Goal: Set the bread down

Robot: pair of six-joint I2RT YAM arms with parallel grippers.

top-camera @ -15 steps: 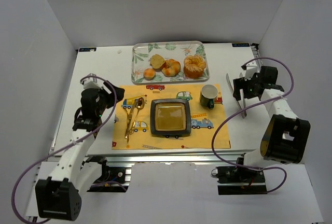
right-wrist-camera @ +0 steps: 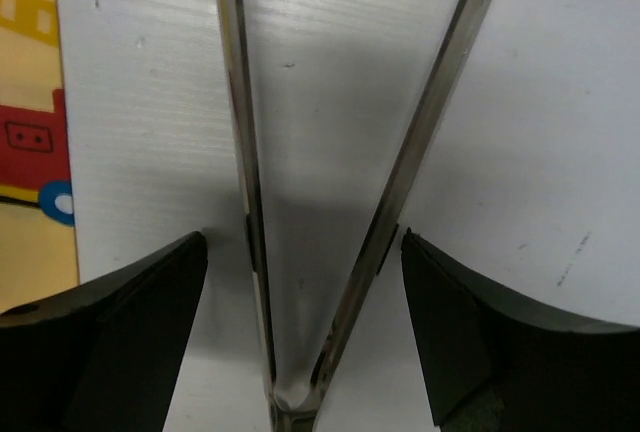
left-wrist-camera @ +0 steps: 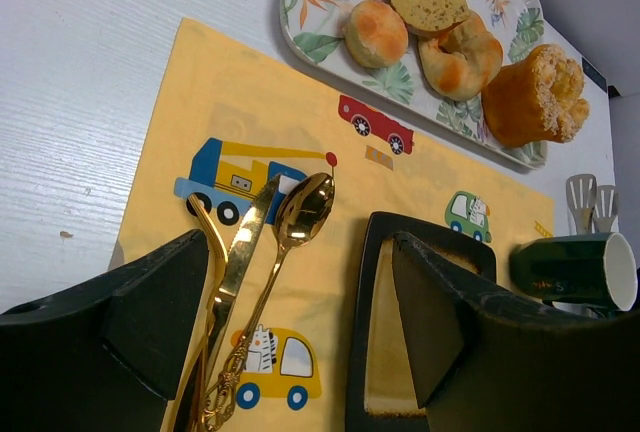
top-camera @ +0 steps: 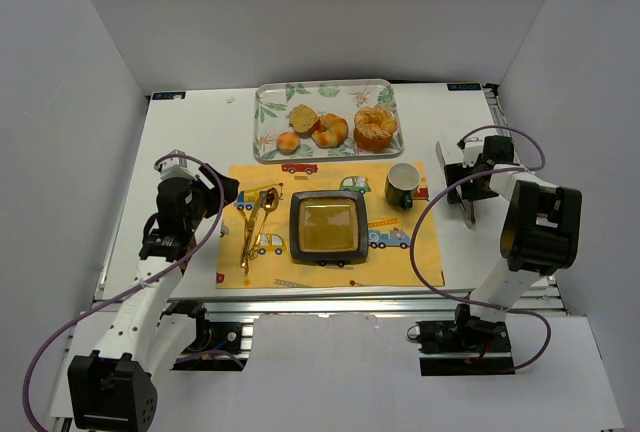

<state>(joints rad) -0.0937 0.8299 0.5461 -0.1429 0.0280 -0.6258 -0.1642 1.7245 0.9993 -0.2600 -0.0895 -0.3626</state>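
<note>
White table [top-camera: 190, 137] (grey walls [top-camera: 320, 12]) lies beneath left pincer [left-wrist-camera: 300, 292] and right pincer [right-wrist-camera: 303, 252], both gaping.

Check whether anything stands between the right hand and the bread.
Nothing tall does. From the right hand, open over the tongs, the line to the bread crosses bare table and the low rim of the tray. The mug stands off to the side.

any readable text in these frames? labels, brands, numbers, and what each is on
No text can be read in any view.
Placemat: cartoon vehicles only, no lettering visible.
Tray: leaf and flower print, no words.
Mug: no marking visible.
Dark strips at the far corners: possibly labels, too small to read.
</note>
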